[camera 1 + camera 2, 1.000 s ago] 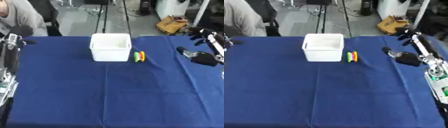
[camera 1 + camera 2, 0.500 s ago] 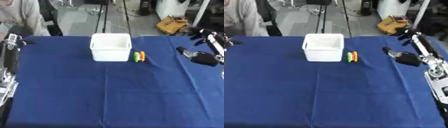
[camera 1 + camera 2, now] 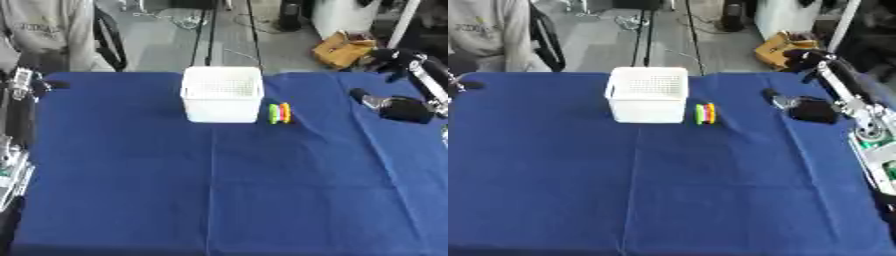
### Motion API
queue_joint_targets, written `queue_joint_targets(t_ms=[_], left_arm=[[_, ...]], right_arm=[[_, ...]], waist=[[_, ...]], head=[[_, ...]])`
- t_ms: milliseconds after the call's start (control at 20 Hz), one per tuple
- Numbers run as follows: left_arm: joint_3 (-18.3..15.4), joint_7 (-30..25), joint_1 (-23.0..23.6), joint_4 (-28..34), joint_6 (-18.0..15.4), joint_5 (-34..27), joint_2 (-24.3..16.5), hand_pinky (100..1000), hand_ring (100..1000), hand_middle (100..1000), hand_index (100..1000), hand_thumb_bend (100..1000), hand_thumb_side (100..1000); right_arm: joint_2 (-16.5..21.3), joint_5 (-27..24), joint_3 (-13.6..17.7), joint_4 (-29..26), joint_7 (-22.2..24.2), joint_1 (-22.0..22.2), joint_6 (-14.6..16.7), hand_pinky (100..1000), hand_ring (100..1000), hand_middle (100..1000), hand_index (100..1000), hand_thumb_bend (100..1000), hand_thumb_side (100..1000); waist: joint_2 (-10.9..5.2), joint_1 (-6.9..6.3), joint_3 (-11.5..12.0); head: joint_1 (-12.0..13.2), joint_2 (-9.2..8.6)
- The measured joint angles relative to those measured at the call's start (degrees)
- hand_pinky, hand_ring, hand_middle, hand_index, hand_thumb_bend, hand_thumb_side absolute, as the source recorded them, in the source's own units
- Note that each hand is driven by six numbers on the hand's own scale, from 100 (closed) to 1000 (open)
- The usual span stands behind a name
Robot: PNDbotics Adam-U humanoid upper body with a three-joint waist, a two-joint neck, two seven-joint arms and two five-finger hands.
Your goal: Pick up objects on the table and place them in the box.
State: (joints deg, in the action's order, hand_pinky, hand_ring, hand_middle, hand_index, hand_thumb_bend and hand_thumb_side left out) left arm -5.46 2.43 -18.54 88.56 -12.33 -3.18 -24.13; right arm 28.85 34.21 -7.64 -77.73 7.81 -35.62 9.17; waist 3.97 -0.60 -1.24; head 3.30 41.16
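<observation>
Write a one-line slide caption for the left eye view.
White perforated plastic box on blue tablecloth, small green, yellow and red objects beside it.

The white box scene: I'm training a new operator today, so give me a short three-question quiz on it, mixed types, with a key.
1. True or false: the white box stands on the blue cloth.
2. Which side of the box, in the view, does the small bundle of green, yellow and red pieces lie on?
A. left
B. right
C. inside it
3. Fill in: the dark object near the table's right edge lies close to the robot's ____ arm.

Key
1. True.
2. B. The bundle lies on the cloth just beside the box's right wall.
3. Right. The right hand shows dark at the table's far right; whether its fingers are curled cannot be made out.
</observation>
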Motion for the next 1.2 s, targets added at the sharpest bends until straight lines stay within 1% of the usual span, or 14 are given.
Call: queue_joint_targets(t_ms=[200, 250, 300, 550, 650, 800, 900, 1000, 1100, 1150, 1200], left_arm=[[0.1, -0.2, -0.1, 0.2, 0.0, 0.0, 0.0, 677, 816, 735, 810, 292, 1000], [0.1, -0.2, -0.1, 0.2, 0.0, -0.1, 0.0, 677, 815, 731, 810, 292, 1000], [0.2, -0.3, -0.2, 0.2, 0.0, -0.1, 0.0, 677, 815, 731, 810, 292, 1000], [0.7, -0.8, -1.0, 0.9, 0.0, -0.3, 0.0, 677, 815, 726, 810, 292, 1000], [0.8, -1.0, -1.4, 1.2, 0.0, -0.4, 0.0, 677, 815, 723, 810, 291, 1000], [1.0, -1.2, -1.8, 1.6, 0.0, -0.6, 0.0, 677, 815, 722, 810, 291, 1000], [1.1, -1.3, -2.2, 1.8, 0.1, -0.7, 0.0, 676, 815, 721, 811, 294, 1000], [1.3, -1.6, -2.5, 2.3, 0.0, -0.9, 0.0, 677, 815, 721, 811, 294, 1000], [1.5, -1.8, -2.7, 2.7, -0.1, -1.2, 0.0, 677, 816, 721, 812, 295, 1000], [1.5, -1.9, -2.8, 2.9, -0.1, -1.4, 0.0, 677, 816, 721, 812, 295, 1000], [1.5, -2.0, -2.9, 3.1, -0.1, -1.5, 0.0, 677, 816, 721, 812, 296, 1000]], right_arm=[[0.8, 4.7, -1.2, 3.9, 2.4, -2.7, 1.6, 688, 768, 773, 881, 500, 454], [0.8, 6.1, -1.4, 5.0, 3.0, -3.4, 2.1, 711, 780, 792, 872, 474, 459], [0.8, 7.8, -1.7, 6.3, 3.7, -4.1, 2.7, 711, 780, 792, 872, 474, 459], [0.4, 19.5, -2.0, 13.8, 7.3, -8.6, 5.8, 730, 789, 800, 860, 457, 457], [-0.2, 23.7, -1.8, 16.6, 8.0, -10.3, 6.7, 736, 792, 803, 857, 455, 458], [-1.2, 28.6, -1.2, 19.9, 8.0, -12.3, 7.7, 737, 792, 804, 856, 454, 456], [-1.5, 30.8, -0.7, 21.5, 7.6, -13.0, 8.2, 742, 794, 804, 852, 452, 452], [-1.9, 32.7, -0.2, 22.7, 7.1, -14.1, 8.6, 743, 794, 804, 853, 458, 449], [-2.4, 34.0, 0.2, 23.6, 6.7, -14.9, 8.9, 743, 795, 807, 856, 463, 442], [-2.4, 34.4, 0.4, 23.9, 6.5, -15.3, 9.1, 743, 795, 807, 857, 445, 453], [-2.4, 34.8, 0.6, 24.1, 6.3, -15.6, 9.2, 743, 795, 806, 860, 465, 439]], waist=[[0.25, -0.01, 0.6], [0.32, 0.02, 0.8], [0.35, 0.04, 1.0], [1.37, 0.27, 2.5], [1.95, 0.42, 3.2], [2.59, 0.59, 3.8], [2.82, 0.76, 4.1], [3.51, 0.87, 4.8], [3.86, 1.07, 5.2], [4.0, 1.13, 5.4], [4.21, 1.15, 5.7]], head=[[-0.7, -0.01], [-0.9, -0.01], [-1.0, -0.01], [-1.3, -0.28], [-1.3, -0.54], [-1.4, -0.59], [-1.5, -0.72], [-1.6, -1.06], [-1.6, -1.15], [-1.6, -1.28], [-1.6, -1.43]])
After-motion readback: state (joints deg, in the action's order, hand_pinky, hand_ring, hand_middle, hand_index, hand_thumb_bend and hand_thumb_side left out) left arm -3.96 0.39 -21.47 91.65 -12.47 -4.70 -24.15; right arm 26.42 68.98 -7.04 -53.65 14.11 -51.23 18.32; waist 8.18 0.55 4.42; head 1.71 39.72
